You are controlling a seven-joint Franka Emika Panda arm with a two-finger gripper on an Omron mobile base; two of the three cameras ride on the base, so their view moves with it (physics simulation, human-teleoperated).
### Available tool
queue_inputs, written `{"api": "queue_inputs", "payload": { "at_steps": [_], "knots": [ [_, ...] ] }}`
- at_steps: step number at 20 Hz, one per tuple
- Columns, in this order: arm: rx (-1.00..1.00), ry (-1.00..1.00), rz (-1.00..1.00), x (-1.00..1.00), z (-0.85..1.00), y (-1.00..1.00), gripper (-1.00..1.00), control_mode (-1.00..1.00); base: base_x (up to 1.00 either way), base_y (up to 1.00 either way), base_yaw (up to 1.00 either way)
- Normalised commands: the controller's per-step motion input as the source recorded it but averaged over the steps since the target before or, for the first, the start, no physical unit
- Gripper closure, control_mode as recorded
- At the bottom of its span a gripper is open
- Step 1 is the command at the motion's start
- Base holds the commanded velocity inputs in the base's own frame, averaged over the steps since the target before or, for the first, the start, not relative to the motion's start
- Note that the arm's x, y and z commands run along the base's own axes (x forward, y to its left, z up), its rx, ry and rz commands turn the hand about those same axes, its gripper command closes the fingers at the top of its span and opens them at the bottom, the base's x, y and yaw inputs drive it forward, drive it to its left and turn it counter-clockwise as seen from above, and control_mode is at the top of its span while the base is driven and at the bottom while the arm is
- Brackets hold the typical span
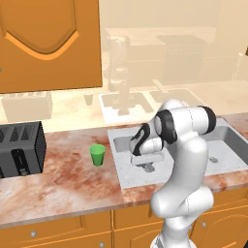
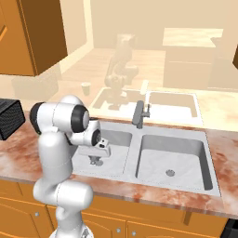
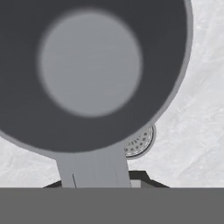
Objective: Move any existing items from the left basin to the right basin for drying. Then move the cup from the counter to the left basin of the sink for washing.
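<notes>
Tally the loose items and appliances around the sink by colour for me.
Dark grey: 1, the pot in the left basin
Green: 1, the cup on the counter
Black: 1, the toaster
Total: 3

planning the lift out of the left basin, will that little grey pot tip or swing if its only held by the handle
Probably rigid: the pot looks like hard metal. Its round bowl sits well beyond the short handle, so it may droop or twist about the gripper. The smooth handle could slip.

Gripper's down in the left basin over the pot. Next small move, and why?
Probably close on the pot's handle, if not gripped already; the fingertips are hidden. The pot sits right below the hand, over the drain of the left basin, not yet moved.
</notes>
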Motion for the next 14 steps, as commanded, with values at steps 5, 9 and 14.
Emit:
{"api": "queue_inputs", "payload": {
  "at_steps": [5, 9, 14],
  "knots": [
    [0.0, 0.0, 0.0, -0.08, 0.42, -0.29, 1.0, -1.0, 0.0, 0.0, 0.0],
    [0.0, 0.0, 0.0, -0.06, 0.51, -0.34, 1.0, -1.0, 0.0, 0.0, 0.0],
    [0.0, -0.02, 0.0, -0.09, 0.66, -0.24, 1.0, -1.0, 0.0, 0.0, 0.0]
  ]
}}
